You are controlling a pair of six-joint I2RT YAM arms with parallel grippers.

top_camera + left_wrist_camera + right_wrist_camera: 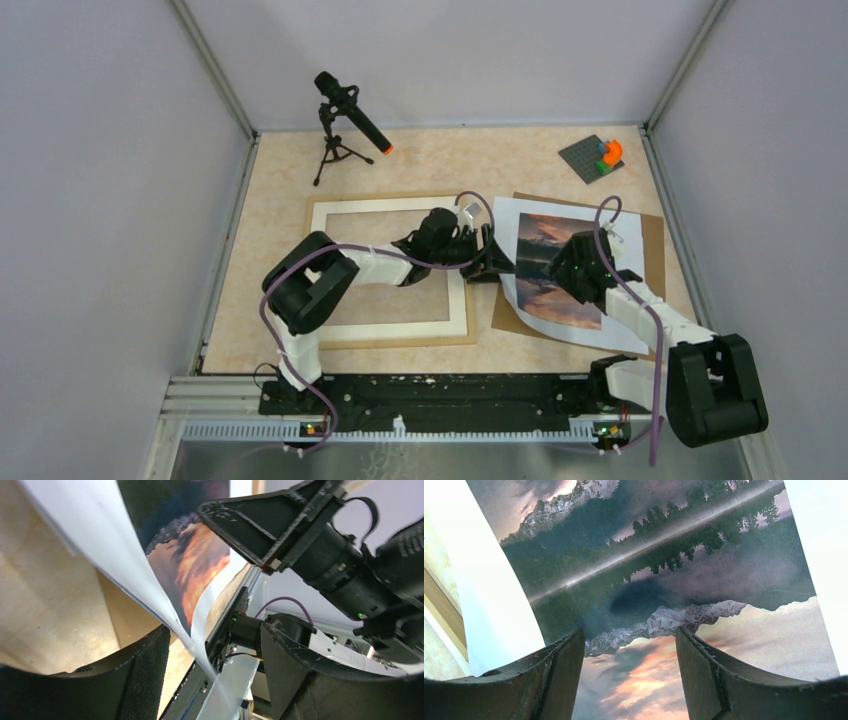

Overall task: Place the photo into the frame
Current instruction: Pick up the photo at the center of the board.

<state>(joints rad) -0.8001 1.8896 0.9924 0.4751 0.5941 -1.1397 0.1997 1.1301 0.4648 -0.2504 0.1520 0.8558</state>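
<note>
The left end effector [492, 258] is standing wide around the raised edge of the photo [535, 232], not yet pinching it, while the frame [400, 342] is lying behind its wrist and the right end effector [630, 645] is hovering, also wide, above the print.

The photo [540, 230] has a white border around orange-pink clouds and dark blue-grey mountains (mirrored in the water). The frame [385, 197] is pale wood, and the mat [400, 328] inside it is white. The backing board [650, 240] is plain brown, and the table [280, 180] is beige and marbled.
</note>
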